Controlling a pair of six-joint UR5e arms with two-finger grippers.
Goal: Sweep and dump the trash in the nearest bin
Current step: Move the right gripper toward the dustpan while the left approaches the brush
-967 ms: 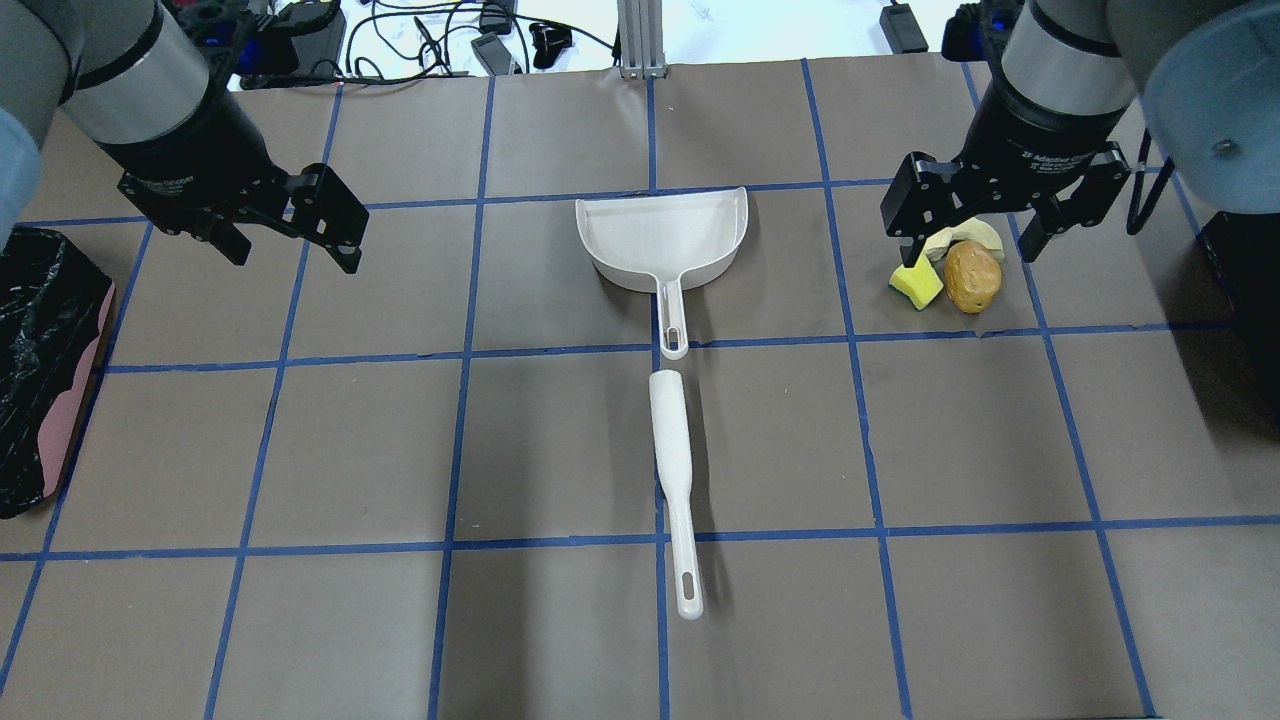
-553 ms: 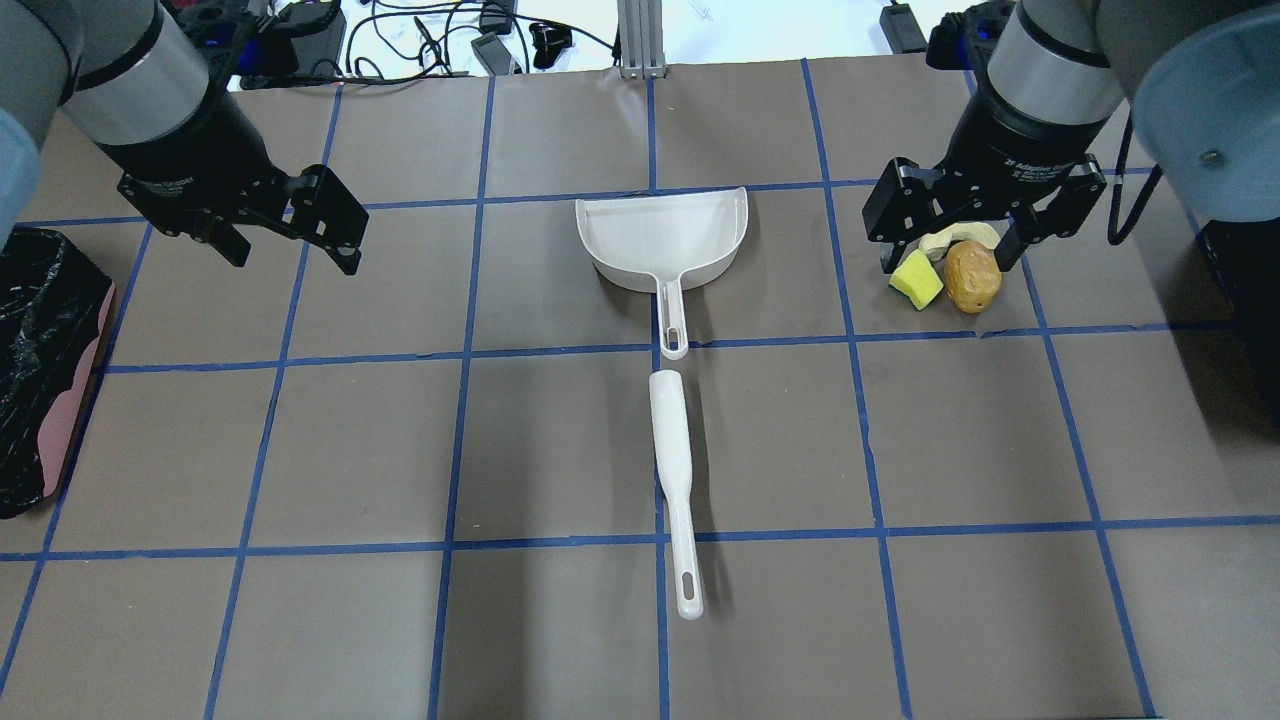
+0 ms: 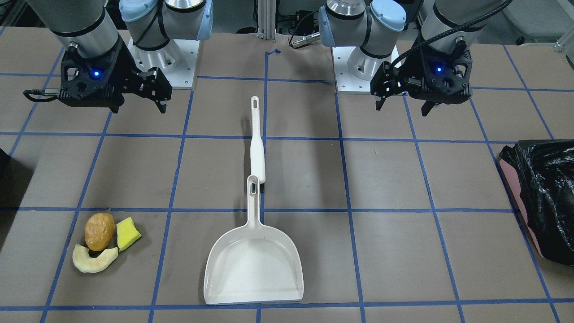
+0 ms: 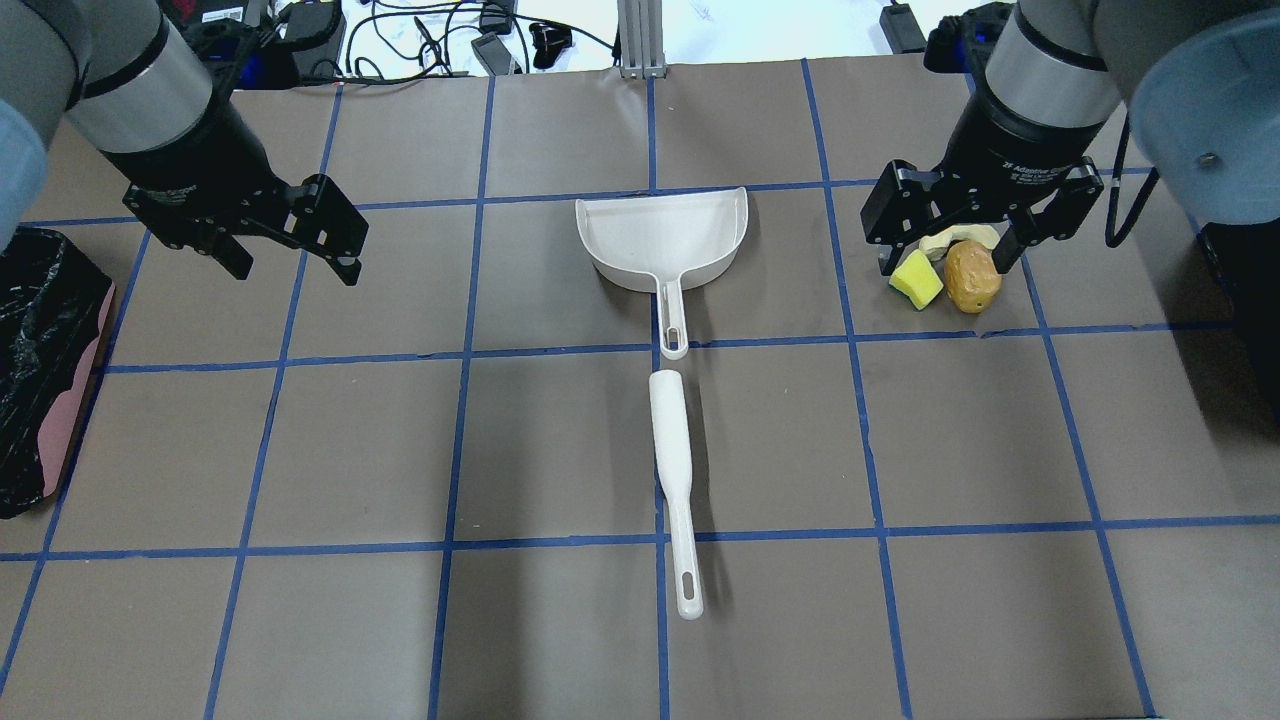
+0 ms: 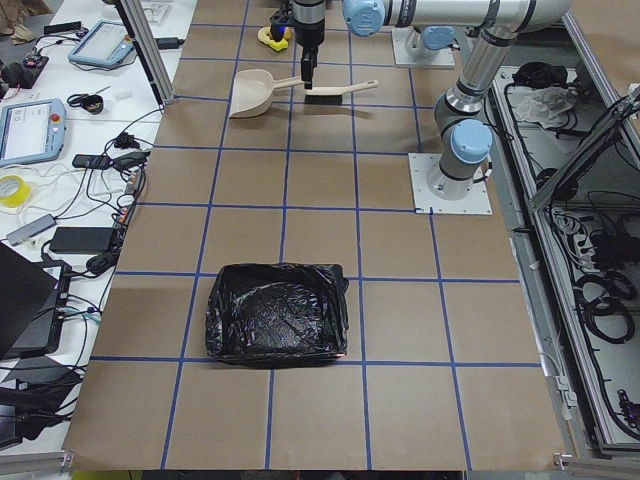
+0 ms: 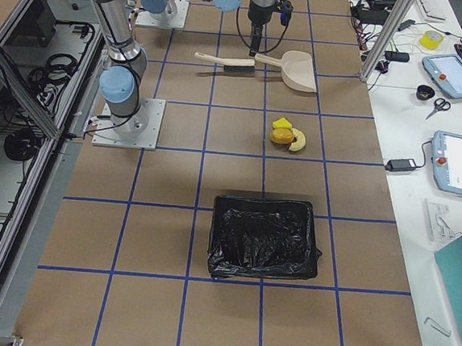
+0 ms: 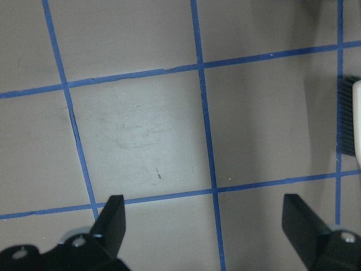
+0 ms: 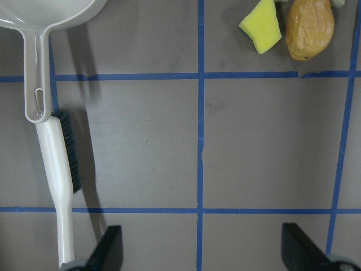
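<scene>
Over the table (image 4: 560, 450), left gripper (image 4: 292, 262) and right gripper (image 3: 138, 106) hover with jaws wide, empty; best grab brush (image 4: 675, 480) and dustpan (image 4: 660, 240) squarely mid-handle before sweeping trash (image 4: 972, 278).

A brown-papered counter (image 5: 400, 330), ruled into squares by blue tape, runs away from the camera. Close by, a bin (image 5: 278, 313) lined with a crinkled black bag sits on it, well apart from everything else. At the far end a pale dustpan (image 5: 252, 95) lies with its handle pointing at a brush (image 5: 338, 91), the two nearly end to end. The left gripper (image 5: 308, 80) hangs in line with where they meet (its jaws are too small to read). Beyond the dustpan a yellow sponge (image 5: 268, 39) shows. A tablet (image 5: 28, 128) and a yellow tape roll (image 5: 9, 188) lie on the side bench (image 5: 60, 215).
</scene>
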